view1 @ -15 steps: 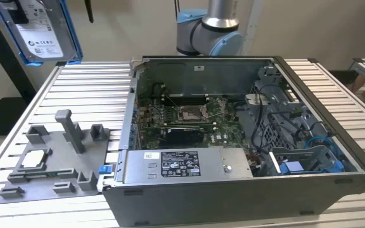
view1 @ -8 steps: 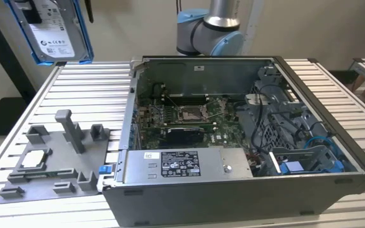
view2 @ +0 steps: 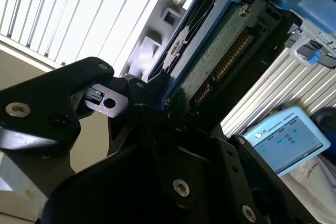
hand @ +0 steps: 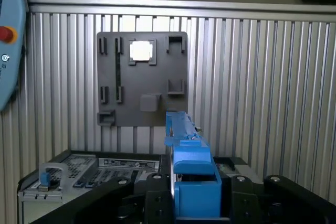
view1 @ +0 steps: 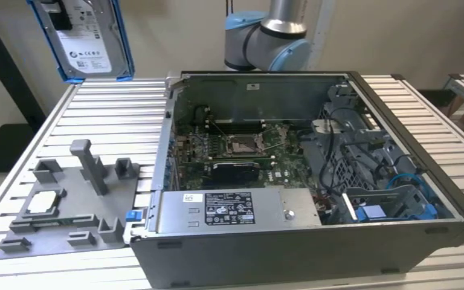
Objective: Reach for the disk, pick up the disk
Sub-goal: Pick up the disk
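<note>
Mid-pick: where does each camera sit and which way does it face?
Exterior view: off the arm, looking down on the open grey metal computer case; the arm's silver-and-blue joints rise behind it.
First wrist view: wrist-mounted, looking down past the black gripper at the flat grey plastic fixture plate.
Second wrist view: wrist-mounted, close on the silver-grey metal disk in its bright blue bracket, clamped in the gripper.
Shared: both wrist views show disk and plate.

Silver-grey tubular arm, pale blue rounded joint caps, matte black gripper built of angular linked plates, silver hex-socket screws at its pivots
</note>
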Available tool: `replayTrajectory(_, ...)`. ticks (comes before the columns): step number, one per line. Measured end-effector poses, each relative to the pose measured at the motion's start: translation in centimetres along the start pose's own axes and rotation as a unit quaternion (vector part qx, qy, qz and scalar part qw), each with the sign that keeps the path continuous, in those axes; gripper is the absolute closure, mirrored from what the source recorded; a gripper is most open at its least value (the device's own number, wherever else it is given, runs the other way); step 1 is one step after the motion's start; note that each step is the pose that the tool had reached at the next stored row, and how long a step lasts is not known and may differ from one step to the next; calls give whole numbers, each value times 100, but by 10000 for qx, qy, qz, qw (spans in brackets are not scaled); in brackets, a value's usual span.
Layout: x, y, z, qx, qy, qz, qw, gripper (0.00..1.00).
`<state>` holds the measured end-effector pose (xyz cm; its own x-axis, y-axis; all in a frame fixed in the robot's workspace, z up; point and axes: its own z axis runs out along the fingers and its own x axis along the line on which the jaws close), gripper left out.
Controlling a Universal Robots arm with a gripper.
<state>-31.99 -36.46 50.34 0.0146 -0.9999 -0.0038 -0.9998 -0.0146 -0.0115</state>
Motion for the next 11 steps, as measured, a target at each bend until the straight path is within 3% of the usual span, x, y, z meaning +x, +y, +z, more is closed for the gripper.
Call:
replayTrajectory(8, 3, -242, 3, 0, 0, 0, 10000, 100)
replayTrajectory(9, 6, -411, 5, -1, 0, 0, 10000, 100)
replayTrajectory(11, 7, -473, 5, -1, 0, 0, 10000, 100)
